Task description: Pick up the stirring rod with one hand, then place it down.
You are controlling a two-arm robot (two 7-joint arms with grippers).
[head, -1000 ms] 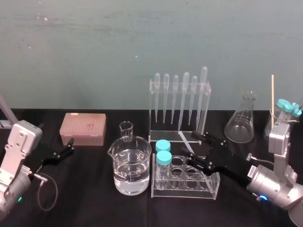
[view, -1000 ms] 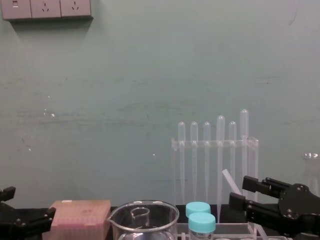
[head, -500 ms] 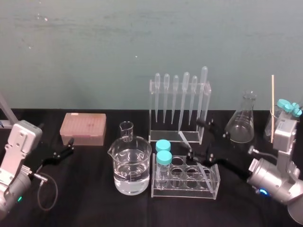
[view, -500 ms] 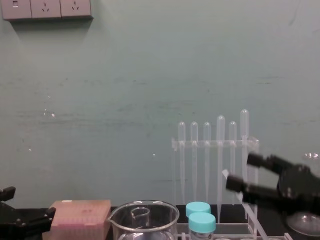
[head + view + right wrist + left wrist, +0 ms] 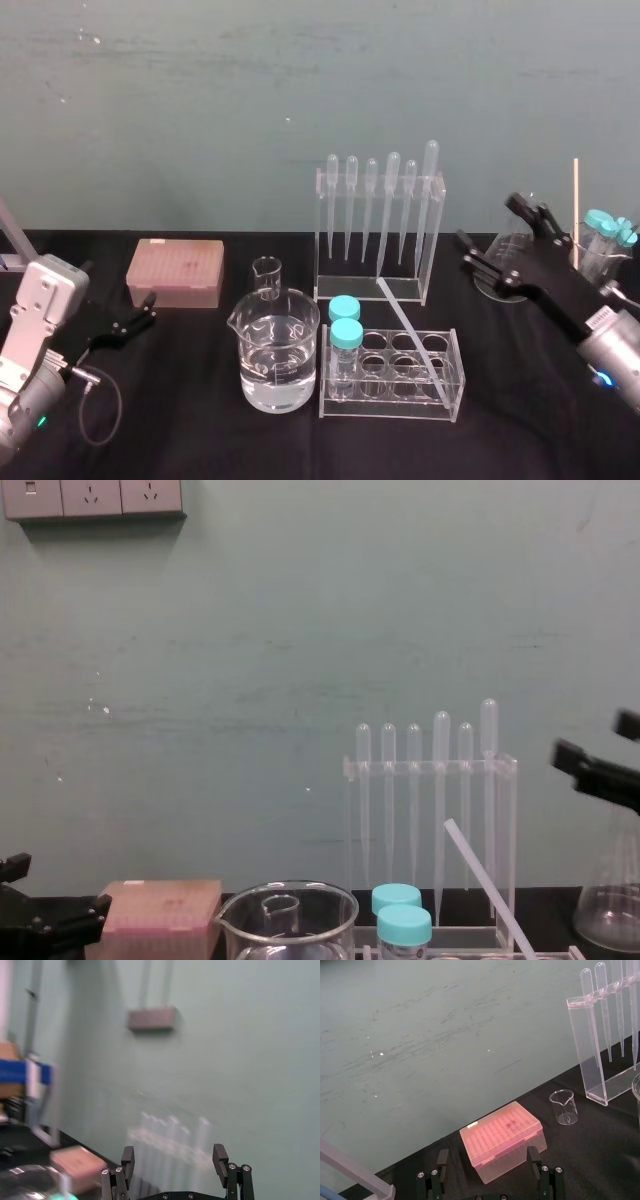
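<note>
Plainly, the right end effector (image 5: 486, 218) gapes wide, empty.

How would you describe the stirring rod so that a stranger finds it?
Find the clear test-tube rack in front of the pipette stand. The stirring rod lies slanted across it. Unlike the bulb-topped pipettes hanging upright behind, it is evenly thin and tilted.

The right gripper (image 5: 487, 220) covers much of the flask (image 5: 503, 250) near the tabletop's right edge. In the chest view the stirring rod (image 5: 488, 890) is cut off at its lower end by the bottom edge
</note>
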